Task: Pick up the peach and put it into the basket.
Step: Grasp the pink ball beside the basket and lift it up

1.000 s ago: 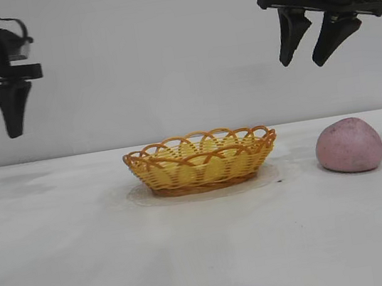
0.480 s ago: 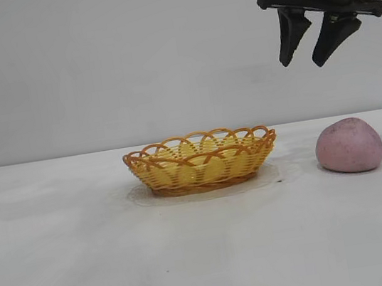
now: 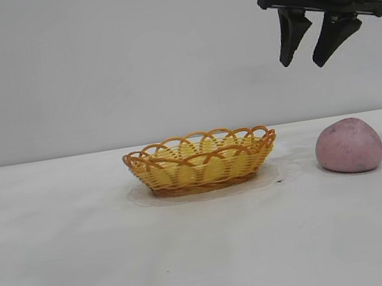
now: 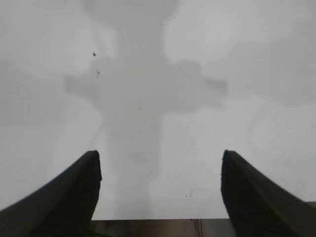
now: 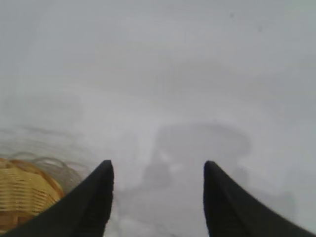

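The dull pink peach (image 3: pixel 349 145) lies on the white table at the right. The yellow-orange wicker basket (image 3: pixel 201 160) stands at the middle, and its edge shows in the right wrist view (image 5: pixel 22 195). My right gripper (image 3: pixel 305 62) hangs high above the table, above and a little left of the peach, open and empty; its jaws stand apart in the right wrist view (image 5: pixel 158 165). My left gripper is out of the exterior view; in the left wrist view (image 4: pixel 160 154) its jaws stand wide apart over bare table. The peach is hidden in both wrist views.
The white table (image 3: pixel 86 259) runs wide on both sides of the basket. A plain grey wall stands behind. The table's edge shows in the left wrist view (image 4: pixel 158 219).
My left gripper has risen and left the exterior view at the upper left. The right gripper, the peach and the basket have not moved.
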Robot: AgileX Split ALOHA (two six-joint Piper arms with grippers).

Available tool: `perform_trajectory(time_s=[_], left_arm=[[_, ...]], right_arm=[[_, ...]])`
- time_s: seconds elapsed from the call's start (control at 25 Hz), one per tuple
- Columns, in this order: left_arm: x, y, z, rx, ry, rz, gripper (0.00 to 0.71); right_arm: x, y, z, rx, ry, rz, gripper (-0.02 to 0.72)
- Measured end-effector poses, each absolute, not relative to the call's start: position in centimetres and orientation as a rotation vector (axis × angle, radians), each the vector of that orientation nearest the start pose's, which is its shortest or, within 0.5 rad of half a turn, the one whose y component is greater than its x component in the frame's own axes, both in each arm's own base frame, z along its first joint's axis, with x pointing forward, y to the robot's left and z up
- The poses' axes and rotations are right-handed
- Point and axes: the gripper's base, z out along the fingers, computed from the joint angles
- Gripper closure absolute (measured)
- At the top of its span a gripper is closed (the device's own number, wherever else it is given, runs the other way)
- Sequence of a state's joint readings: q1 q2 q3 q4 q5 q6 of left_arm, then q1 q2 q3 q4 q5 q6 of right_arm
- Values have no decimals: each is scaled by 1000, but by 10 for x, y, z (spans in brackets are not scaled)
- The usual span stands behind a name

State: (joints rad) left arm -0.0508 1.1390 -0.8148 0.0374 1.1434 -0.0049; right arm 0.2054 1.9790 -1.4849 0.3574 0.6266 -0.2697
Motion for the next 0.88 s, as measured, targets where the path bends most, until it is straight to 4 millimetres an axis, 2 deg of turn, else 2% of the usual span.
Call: perform_trajectory(time_s=[0.32,0.56,0.88], left_arm=[[114,-6,277,69,2760,-23,214],[58,-4,275,73,2519,-28,214],[-1,-1,270,67,2162,-36,214]], right_arm=[[421,107,212,-314,2567,354,343],[420,107,212,-316,2573,355,343],[421,107,213,-312,2563,352,343]])
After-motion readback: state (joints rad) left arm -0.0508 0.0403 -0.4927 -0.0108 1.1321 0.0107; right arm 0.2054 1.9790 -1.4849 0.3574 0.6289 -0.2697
